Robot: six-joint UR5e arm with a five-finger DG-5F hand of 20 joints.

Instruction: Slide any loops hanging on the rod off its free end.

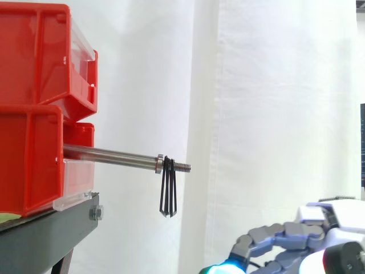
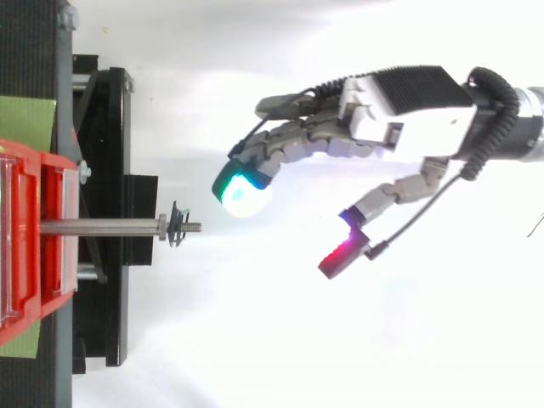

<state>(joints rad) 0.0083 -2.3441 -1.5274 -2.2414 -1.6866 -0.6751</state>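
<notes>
A steel rod (image 1: 111, 155) sticks out level from the red bins (image 1: 34, 108) toward the right and ends in a threaded tip (image 1: 182, 166). Black loops (image 1: 168, 191) hang on it just past a collar nut, close to that free end; from above the loops (image 2: 175, 225) are a thin dark bunch on the rod (image 2: 98, 227). My hand (image 2: 399, 115) is to the right of the rod's tip and apart from it, fingers gently bent, thumb spread, nothing held. In the side view the hand (image 1: 296, 240) sits low, below the height of the loops.
The red bins rest on a black stand (image 1: 51, 231) at the left. From above, the stand's black frame (image 2: 110, 212) lies under the rod. A white curtain (image 1: 274, 103) hangs behind. Open space separates the rod tip from the hand.
</notes>
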